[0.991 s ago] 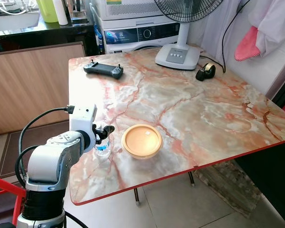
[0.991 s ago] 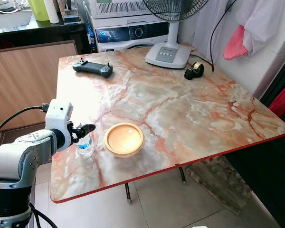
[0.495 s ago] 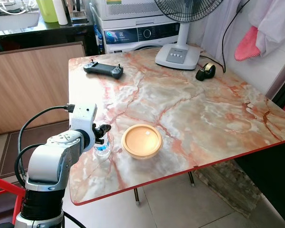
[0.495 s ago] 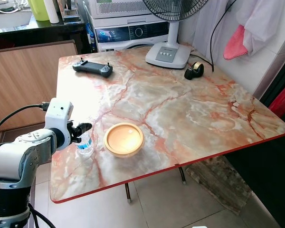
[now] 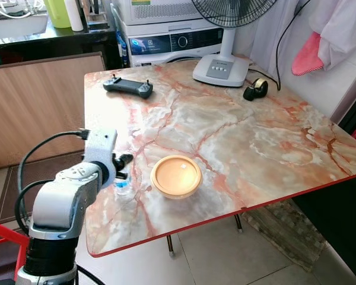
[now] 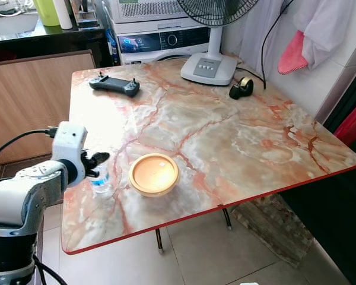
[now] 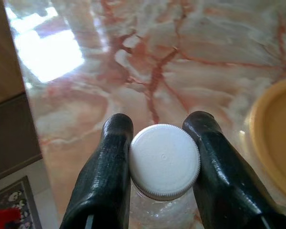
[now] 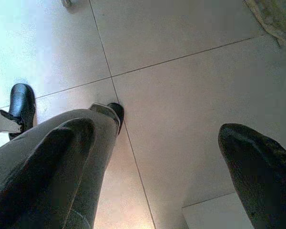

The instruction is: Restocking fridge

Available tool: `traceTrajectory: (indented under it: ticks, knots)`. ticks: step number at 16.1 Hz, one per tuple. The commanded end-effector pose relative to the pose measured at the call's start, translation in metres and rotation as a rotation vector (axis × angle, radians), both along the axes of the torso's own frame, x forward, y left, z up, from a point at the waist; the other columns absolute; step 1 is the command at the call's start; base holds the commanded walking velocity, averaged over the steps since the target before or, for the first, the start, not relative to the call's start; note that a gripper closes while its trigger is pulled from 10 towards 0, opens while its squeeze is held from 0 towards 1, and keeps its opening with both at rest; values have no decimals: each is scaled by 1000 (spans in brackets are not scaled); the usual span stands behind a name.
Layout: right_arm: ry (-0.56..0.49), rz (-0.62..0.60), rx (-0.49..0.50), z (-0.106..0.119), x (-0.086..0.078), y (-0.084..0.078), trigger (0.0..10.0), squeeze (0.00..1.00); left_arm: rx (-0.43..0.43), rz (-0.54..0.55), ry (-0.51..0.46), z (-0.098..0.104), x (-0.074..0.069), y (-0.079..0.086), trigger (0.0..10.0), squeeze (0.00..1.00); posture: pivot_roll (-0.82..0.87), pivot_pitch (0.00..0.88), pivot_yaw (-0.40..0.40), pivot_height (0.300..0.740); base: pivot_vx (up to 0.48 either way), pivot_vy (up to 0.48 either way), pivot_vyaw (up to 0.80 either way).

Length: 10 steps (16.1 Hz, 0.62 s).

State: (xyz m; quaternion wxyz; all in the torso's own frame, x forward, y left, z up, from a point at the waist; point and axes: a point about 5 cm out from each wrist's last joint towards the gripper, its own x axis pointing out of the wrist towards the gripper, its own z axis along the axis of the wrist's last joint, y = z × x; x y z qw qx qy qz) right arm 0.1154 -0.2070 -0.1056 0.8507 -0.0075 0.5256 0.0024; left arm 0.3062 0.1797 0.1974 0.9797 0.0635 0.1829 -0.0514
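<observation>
Marble table (image 5: pixel 237 136), veined pink and cream, spreads before me, and my left gripper (image 7: pixel 164 143) reaches over its near left part. Its two black fingers (image 7: pixel 109 167) are closed in on the white cap of a small clear water bottle (image 7: pixel 164 162), one finger pressed to each side of the cap, so I have the bottle pinched at its top. In the head views the bottle (image 6: pixel 101 181) stands upright on the tabletop near the left edge, just beside a shallow yellow bowl (image 5: pixel 175 176) that sits to its right, the two close but apart. Farther back on the table lie a black handheld controller (image 5: pixel 128 87) near the far left corner, the white base of a standing fan (image 5: pixel 221 70) at the far middle, and a small black tape dispenser (image 5: pixel 256 89) just right of the fan base. Behind the table is a white washing machine (image 6: pixel 160 38). My right gripper (image 8: pixel 157 157) hangs low over the pale tiled floor (image 8: pixel 181 86) with its fingers spread wide and nothing between them; a person's grey-trousered leg and black shoe (image 8: pixel 21 102) show beneath it.
</observation>
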Motion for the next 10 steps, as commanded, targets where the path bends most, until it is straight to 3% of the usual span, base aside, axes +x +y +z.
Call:
traceTrajectory:
  ticks: [1,3,4,6,7,8,10]
  knots:
    - [8,5,-7,0,-1,-3,10000,0,19,58,-51,9,2,10,0,0,139,26,-50,740,0,0,0]
    - [8,6,-6,0,0,-2,10000,0,27,145,-121,21,5,27,0,0,133,25,-47,740,0,0,0]
    - [6,14,-7,0,0,-1,10000,0,72,292,-142,25,2,64,0,0,131,26,-46,740,0,0,0]
    - [8,15,-8,0,0,-1,10000,0,152,493,-159,25,-12,116,0,0,143,25,-46,740,0,0,0]
    - [9,16,-8,0,0,-1,10000,0,148,521,-155,22,-15,125,4588,0,149,27,-46,740,0,0,0]
    - [10,17,-8,0,0,-1,10000,0,113,562,-138,12,-22,137,10000,0,150,28,-46,740,0,0,0]
    - [9,21,-6,0,1,-1,10000,0,177,623,-78,-20,-40,161,10000,0,149,26,-47,740,0,0,0]
